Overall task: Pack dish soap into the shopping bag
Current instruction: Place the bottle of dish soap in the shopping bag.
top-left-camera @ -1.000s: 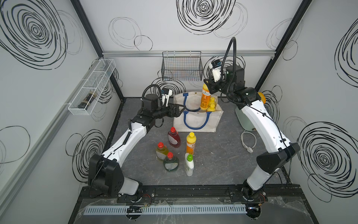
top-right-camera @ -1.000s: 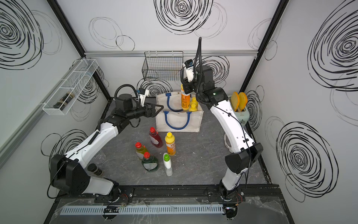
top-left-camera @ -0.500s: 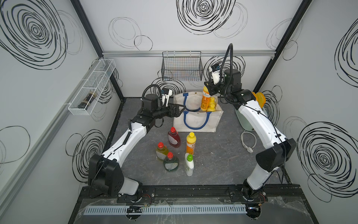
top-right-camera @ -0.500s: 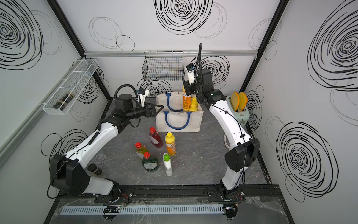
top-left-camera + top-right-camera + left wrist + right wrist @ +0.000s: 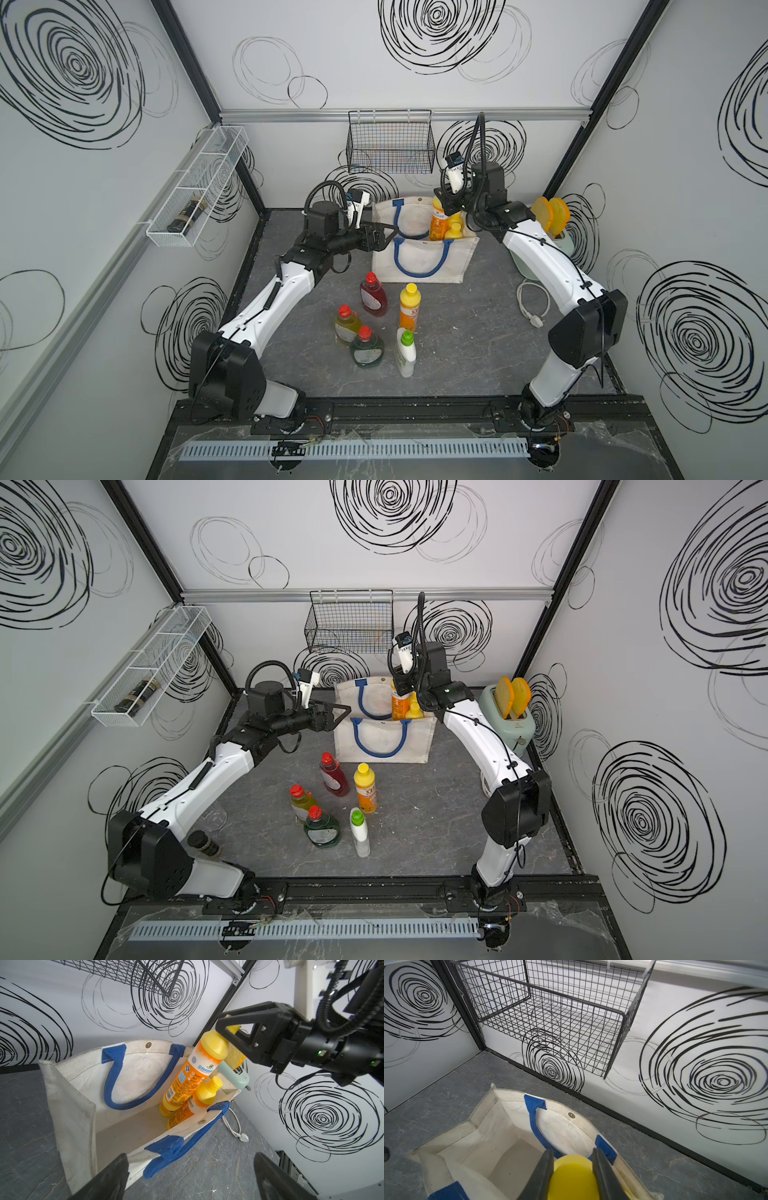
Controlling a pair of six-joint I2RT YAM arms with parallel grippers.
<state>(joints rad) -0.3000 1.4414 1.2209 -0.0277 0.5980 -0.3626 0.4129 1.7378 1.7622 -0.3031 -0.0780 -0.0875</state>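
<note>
Orange bottle (image 5: 187, 1078) in right end effector (image 5: 572, 1154) (arm (image 5: 552, 266) arched over bag (image 5: 70, 1093)).

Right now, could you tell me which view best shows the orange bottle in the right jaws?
Left wrist view: the orange bottle shows full length, label included. Right wrist shows only its yellow cap; both top views show it small.

Two eyes high, one on each wrist.
Both top views look steeply down from above my base rail (image 5: 374, 409) over the whole floor (image 5: 457, 340). My left wrist camera peers close into the shopping bag (image 5: 68, 1093) from its side; my right one looks down from just above. All four share the bag's mouth and the orange bottle (image 5: 187, 1076) there.
</note>
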